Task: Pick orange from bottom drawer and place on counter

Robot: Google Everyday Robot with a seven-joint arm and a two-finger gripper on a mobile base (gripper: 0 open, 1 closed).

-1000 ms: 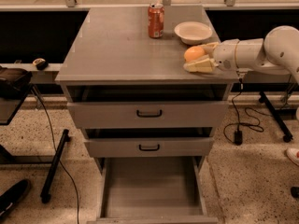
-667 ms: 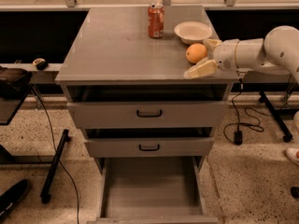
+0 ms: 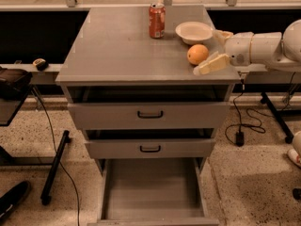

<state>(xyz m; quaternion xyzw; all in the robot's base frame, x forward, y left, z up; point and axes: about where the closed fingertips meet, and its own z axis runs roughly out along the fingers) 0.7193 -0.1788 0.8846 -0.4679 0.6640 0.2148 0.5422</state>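
- The orange sits on the counter, toward the right front corner, just in front of the bowl and well apart from the can.
- The gripper reaches in over the counter's right edge, its arm running off to the picture's right. Its fingers are spread wide and pinch nothing.
- One finger points toward the bowl's near rim. The other lies low by the counter's front edge, slanting away from the corner.
- The relation that matters: the orange lies picture-left of the gripper, at the mouth of the spread fingers rather than deep between them. I cannot tell whether the low finger touches its skin or only lies just beside it.
- The orange is round, so it has no long axis to line up with (and nothing stops it rolling if nudged).
- The bottom drawer stands pulled out, and nothing shows in its tray.
- Judgement: with the fruit on the counter and the drawer bare, the task looks all but done. What remains is for the gripper to get clear.
- The safe way out seems to be straight back along the arm's own line, toward the picture's right, with the fingers kept apart.
- A sideways swing could make the low finger push the orange toward the front edge, or the other finger knock the bowl.
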